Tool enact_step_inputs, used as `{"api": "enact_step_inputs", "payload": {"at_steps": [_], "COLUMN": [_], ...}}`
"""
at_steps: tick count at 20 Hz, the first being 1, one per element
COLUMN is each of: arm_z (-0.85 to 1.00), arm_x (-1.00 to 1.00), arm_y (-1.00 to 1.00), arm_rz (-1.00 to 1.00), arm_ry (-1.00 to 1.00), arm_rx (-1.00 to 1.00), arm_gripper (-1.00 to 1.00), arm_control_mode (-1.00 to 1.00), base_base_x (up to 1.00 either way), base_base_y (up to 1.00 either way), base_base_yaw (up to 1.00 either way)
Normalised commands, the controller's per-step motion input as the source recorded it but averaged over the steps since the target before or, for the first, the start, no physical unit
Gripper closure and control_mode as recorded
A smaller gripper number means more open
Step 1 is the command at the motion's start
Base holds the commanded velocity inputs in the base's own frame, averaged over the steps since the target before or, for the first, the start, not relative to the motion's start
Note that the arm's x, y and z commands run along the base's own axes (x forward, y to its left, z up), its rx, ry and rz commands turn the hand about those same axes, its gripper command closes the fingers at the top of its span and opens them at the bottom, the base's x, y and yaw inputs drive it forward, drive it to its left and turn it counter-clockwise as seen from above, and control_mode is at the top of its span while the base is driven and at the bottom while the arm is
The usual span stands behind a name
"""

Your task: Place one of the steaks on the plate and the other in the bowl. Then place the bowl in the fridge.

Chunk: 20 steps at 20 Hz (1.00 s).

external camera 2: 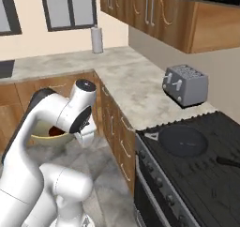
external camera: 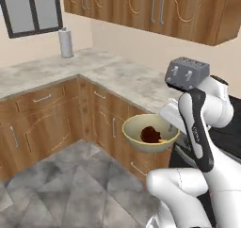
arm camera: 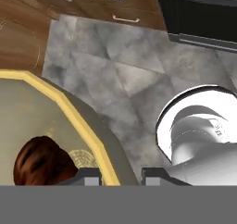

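The bowl [arm camera: 55, 121] hangs over the floor, its rim gripped by the hand [arm camera: 121, 174]. One steak [external camera: 150, 134] lies inside, just beside the fingers.

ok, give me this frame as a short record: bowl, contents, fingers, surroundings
bowl: olive-tan bowl carried in the air over the grey floor, in front of the cabinets
contents: one steak lying inside the bowl
fingers: gripper at the bowl's rim, one of the fingers inside it and the other outside; shut on the rim
counter: toaster near the stove, paper towel roll at the far wall
stove: black skillet on the cooktop
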Motion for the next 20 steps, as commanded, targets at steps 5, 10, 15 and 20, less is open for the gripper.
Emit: {"api": "enact_step_inputs", "payload": {"at_steps": [5, 10, 15, 20], "arm_z": [0.00, 0.00, 0.00, 0.00], "arm_x": [0.00, 0.00, 0.00, 0.00], "arm_y": [0.00, 0.00, 0.00, 0.00], "arm_rz": [0.00, 0.00, 0.00, 0.00], "arm_ry": [0.00, 0.00, 0.00, 0.00], "arm_rx": [0.00, 0.00, 0.00, 0.00], "arm_gripper": [1.00, 1.00, 1.00, 1.00], "arm_control_mode": [1.00, 1.00, 1.00, 1.00], "base_base_x": [0.25, 0.59, 0.73, 0.75], "base_base_y": [0.94, 0.72, 0.51, 0.66], "base_base_yaw": [0.72, 0.61, 0.60, 0.65]}}
